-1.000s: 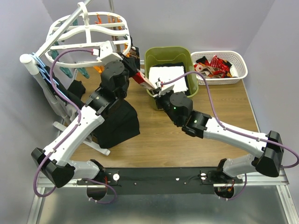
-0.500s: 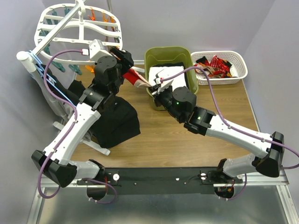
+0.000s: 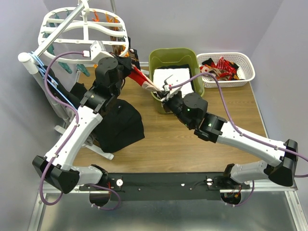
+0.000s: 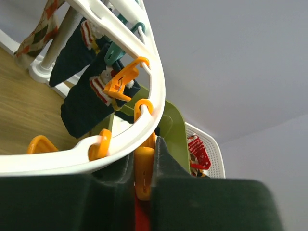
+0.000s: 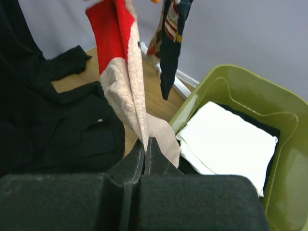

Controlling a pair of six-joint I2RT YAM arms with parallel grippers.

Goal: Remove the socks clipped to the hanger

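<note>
The white oval hanger (image 3: 82,30) hangs at the back left, its rim (image 4: 155,82) curving across the left wrist view. My left gripper (image 3: 130,65) (image 4: 143,153) is shut on an orange clip (image 4: 143,179) under that rim. A red and beige sock (image 3: 141,80) (image 5: 114,45) stretches from this clip down to my right gripper (image 3: 162,91) (image 5: 145,144), which is shut on its beige end. Dark patterned socks (image 4: 83,102) (image 5: 171,30) still hang from other clips.
A green bin (image 3: 176,54) holding a folded white cloth (image 3: 174,77) stands just behind my right gripper. A white mesh basket (image 3: 244,60) with loose socks (image 3: 221,64) is at the back right. A black garment (image 3: 118,126) drapes over the rack on the left.
My left gripper closed on the orange clip. The hanger swung back and up to the left. My right arm kept its hold on the sock and shifted slightly right.
</note>
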